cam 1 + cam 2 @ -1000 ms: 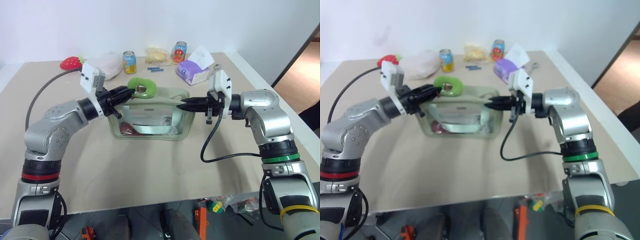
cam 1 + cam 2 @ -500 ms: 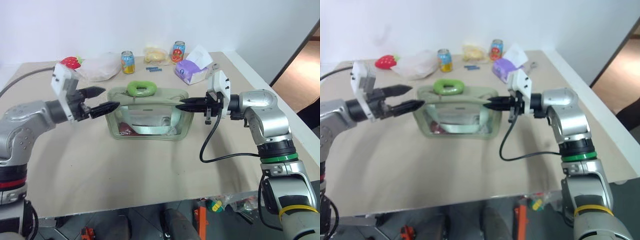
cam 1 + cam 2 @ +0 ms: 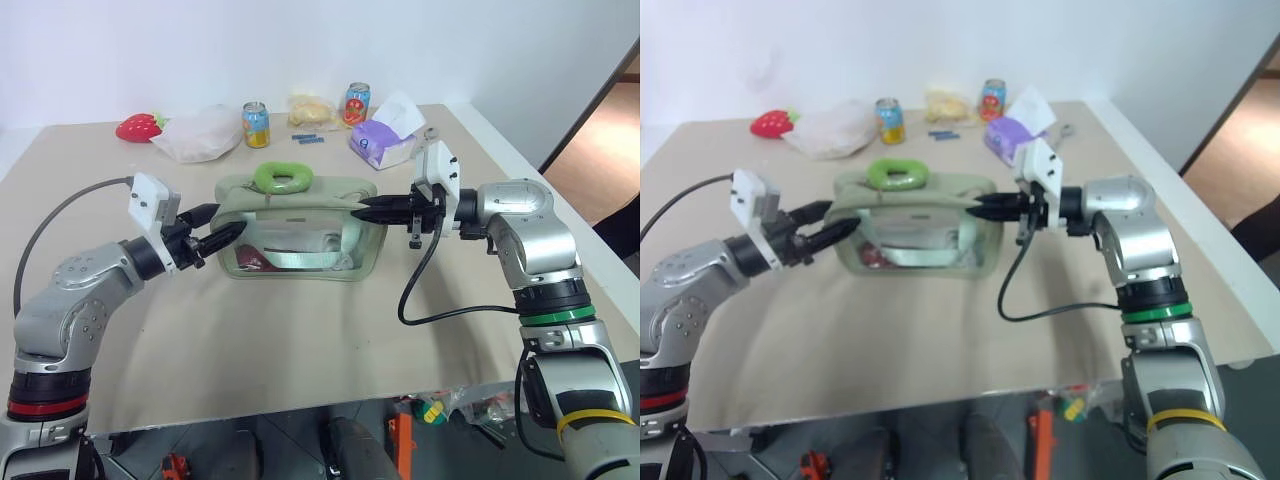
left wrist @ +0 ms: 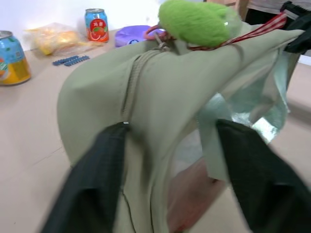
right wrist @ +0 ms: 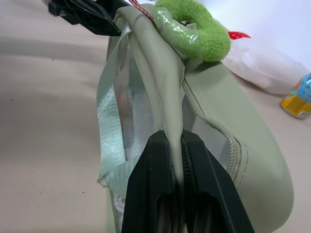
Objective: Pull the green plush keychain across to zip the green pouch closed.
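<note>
Green plush keychain [image 3: 283, 178] atop green pouch [image 3: 300, 245] — right gripper [image 3: 362, 208] clamped on right edge, left gripper [image 3: 226, 232] parted at left end.

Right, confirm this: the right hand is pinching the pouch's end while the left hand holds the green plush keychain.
Not quite. The left hand holds nothing; it is open at the green pouch's other end. The green plush keychain lies free on top, as the left eye view shows. The right hand does pinch the pouch.
</note>
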You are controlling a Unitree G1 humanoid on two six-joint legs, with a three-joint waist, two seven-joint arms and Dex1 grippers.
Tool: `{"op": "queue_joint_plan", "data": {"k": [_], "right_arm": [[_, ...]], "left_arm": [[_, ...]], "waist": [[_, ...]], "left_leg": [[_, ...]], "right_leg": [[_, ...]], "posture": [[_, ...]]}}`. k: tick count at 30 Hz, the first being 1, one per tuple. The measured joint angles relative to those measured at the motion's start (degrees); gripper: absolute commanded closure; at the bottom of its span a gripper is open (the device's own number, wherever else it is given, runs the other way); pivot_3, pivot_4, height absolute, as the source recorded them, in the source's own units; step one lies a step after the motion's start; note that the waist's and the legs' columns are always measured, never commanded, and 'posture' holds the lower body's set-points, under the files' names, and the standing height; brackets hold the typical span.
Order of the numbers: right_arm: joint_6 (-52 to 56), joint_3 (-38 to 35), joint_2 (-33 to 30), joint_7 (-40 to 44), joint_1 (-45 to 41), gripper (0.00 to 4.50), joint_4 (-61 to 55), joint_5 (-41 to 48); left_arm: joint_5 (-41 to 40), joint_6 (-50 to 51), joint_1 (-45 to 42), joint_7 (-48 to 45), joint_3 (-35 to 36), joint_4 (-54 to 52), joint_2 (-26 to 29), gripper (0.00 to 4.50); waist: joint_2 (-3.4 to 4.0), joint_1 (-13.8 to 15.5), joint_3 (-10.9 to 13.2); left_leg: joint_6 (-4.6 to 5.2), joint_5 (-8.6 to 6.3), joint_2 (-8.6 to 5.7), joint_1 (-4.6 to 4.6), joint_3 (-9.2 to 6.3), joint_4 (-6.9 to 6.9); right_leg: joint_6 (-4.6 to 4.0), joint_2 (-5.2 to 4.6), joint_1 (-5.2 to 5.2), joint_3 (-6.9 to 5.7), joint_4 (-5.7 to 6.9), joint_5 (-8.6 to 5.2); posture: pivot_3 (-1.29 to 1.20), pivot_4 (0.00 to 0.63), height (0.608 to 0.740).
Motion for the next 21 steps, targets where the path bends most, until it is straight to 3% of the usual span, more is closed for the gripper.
{"op": "queue_joint_plan", "data": {"k": [5, 13, 17, 21], "right_arm": [[4.25, -0.17, -0.02, 0.10, -0.32, 2.72, -0.66, 2.03], [11.27, -0.18, -0.92, 0.93, -4.34, 0.05, -4.79, 6.06], [18.64, -1.16, 0.30, -0.64, -12.18, 0.05, -7.83, 10.59], [10.77, 0.42, 5.55, -3.31, -17.32, 0.05, -2.72, 6.62]], "left_arm": [[0.37, -0.18, 0.00, -0.55, 0.03, 0.05, 0.00, 4.50], [0.98, -0.70, -0.01, -1.54, -0.11, 0.35, -0.02, 4.50], [1.38, -1.00, 0.04, -2.00, -0.14, 0.39, -0.02, 4.50], [1.47, -1.05, 0.15, -2.18, -0.19, 0.36, -0.23, 4.50]], "waist": [[0.00, 0.00, 0.00], [0.01, -0.01, 0.01], [0.01, -0.02, 0.01], [-0.03, -0.09, -0.02]], "left_leg": [[0.00, 0.00, 0.00, 0.00, -0.01, 0.00], [0.00, 0.00, -0.02, -0.04, 0.01, 0.01], [0.00, 0.00, 0.02, -0.02, -0.05, -0.01], [0.00, 0.00, 0.03, -0.01, -0.05, 0.01]], "right_leg": [[0.00, 0.01, 0.00, -0.02, 0.00, 0.00], [0.00, -0.01, -0.03, 0.00, 0.00, 0.00], [-0.03, 0.03, -0.03, -0.06, 0.00, -0.02], [-0.01, 0.03, -0.01, -0.07, 0.00, -0.01]], "posture": [[0.00, 0.150, 0.740], [0.00, 0.150, 0.740], [0.00, 0.150, 0.740], [0.00, 0.150, 0.740]]}}
